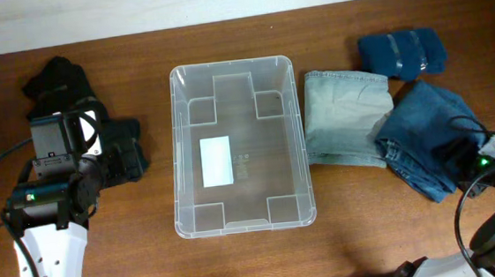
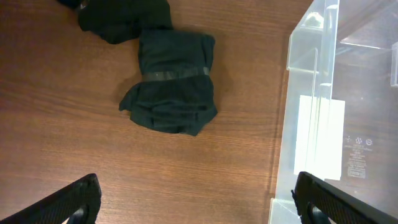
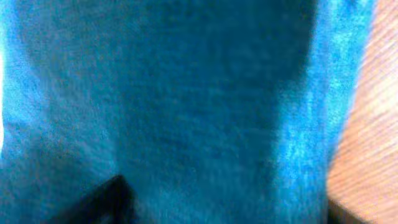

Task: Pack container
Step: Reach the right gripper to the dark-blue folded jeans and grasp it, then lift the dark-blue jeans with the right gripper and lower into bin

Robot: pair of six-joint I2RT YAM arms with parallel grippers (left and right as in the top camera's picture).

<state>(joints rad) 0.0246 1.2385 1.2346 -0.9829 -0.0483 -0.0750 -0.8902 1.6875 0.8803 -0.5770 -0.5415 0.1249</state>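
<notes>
The clear container (image 1: 176, 153) stands mid-table, with only a white label (image 1: 217, 161) on its floor. Its near wall shows at the right of the left wrist view (image 2: 311, 74). My left gripper (image 1: 108, 167) is open and empty, held above the wood (image 2: 196, 205) just left of the container. A rolled dark cloth (image 2: 174, 84) lies ahead of it. My right gripper (image 1: 461, 155) is down on crumpled dark blue jeans (image 1: 424, 138). Its jaws (image 3: 221, 208) are apart, and denim (image 3: 186, 93) fills the view between them.
Folded light blue jeans (image 1: 345, 117) lie against the container's right side. A rolled dark blue cloth (image 1: 400, 53) is at the back right. A black cloth (image 1: 55, 83) lies at the back left, and the rolled dark cloth (image 1: 129, 148) is beside the left arm.
</notes>
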